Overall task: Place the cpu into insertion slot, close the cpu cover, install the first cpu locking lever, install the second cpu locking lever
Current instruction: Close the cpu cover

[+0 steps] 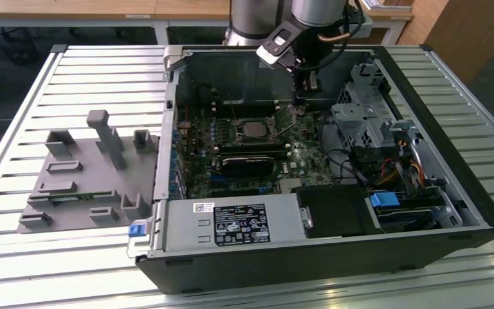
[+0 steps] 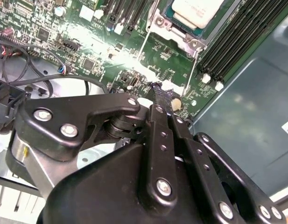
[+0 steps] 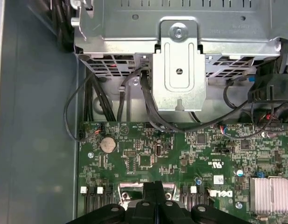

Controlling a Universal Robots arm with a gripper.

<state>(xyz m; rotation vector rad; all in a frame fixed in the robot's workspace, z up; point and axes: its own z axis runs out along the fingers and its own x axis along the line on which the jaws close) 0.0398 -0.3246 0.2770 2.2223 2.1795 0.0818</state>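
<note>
The cpu (image 2: 197, 10) lies with its silver top up in the insertion slot (image 1: 254, 131) on the green motherboard. The silver cpu cover (image 2: 168, 27) frames its edges. Two thin wire locking levers (image 2: 143, 46) (image 2: 192, 72) stick out from the socket's corners. My black gripper (image 2: 157, 88) is shut, fingertips pressed together just above the board, close beside the end of the second lever and apart from the socket. In the exterior view the gripper (image 1: 301, 102) hangs inside the case on the socket's far right. Its fingertips (image 3: 155, 186) also show in the first wrist view.
A black card (image 1: 249, 164) sits in front of the socket. A metal drive cage (image 1: 363, 116) with cables stands to the exterior view's right, a power supply (image 1: 229, 225) at the front. A grey fixture (image 1: 84, 170) rests outside the case. A steel bracket (image 3: 179, 70) overhangs the board.
</note>
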